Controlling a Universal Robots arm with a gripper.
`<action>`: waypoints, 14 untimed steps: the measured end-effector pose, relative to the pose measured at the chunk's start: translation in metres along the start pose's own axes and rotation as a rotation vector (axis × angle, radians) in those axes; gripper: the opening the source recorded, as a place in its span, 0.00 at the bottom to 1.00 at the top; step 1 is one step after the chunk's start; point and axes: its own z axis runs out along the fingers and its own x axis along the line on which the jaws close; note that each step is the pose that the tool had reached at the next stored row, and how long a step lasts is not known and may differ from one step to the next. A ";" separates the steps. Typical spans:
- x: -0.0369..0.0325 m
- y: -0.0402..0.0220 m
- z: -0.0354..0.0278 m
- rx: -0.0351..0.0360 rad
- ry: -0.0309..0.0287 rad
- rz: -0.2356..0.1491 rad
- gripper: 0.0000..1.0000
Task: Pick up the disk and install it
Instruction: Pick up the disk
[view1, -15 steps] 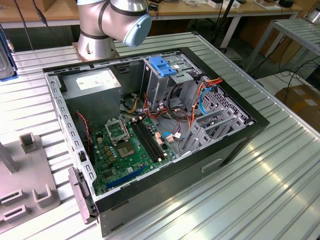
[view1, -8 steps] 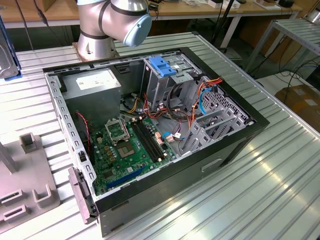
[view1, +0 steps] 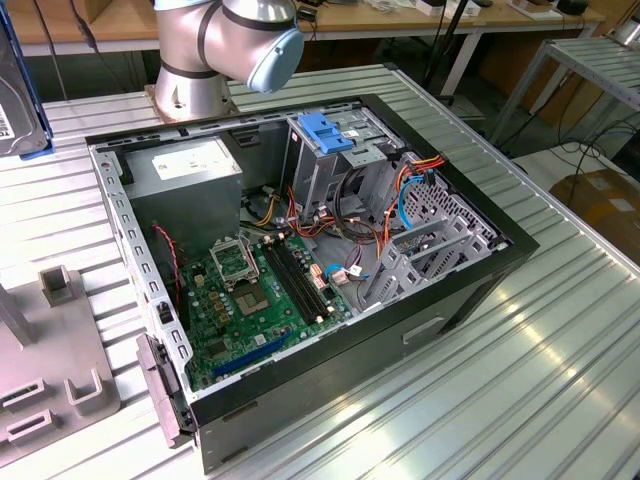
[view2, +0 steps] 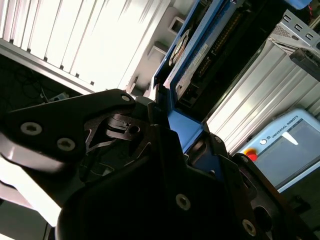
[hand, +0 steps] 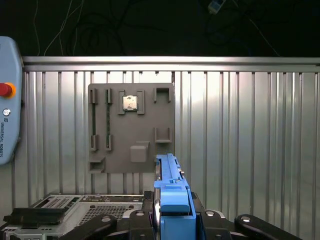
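Jaws: we log them closed on the blue frame of the disk, which stands edge-on in the first wrist view, its lower part hidden by the gripper. In the exterior view's left, we note the disk cut off at the edge, well apart from the open computer case. We cannot make out its label.

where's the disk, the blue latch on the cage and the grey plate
the disk (hand: 172, 210), first wrist view, blue frame's edge
the blue latch (view1: 325, 132), exterior view, its flat top
the grey plate (hand: 131, 127), first wrist view, bare middle
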 end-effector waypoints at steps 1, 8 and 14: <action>0.0000 -0.0008 0.0000 0.0000 0.0000 0.000 0.37; 0.0000 -0.0096 0.0002 0.0000 0.0000 0.000 0.37; -0.0001 -0.0176 0.0003 0.0000 0.0000 0.000 0.37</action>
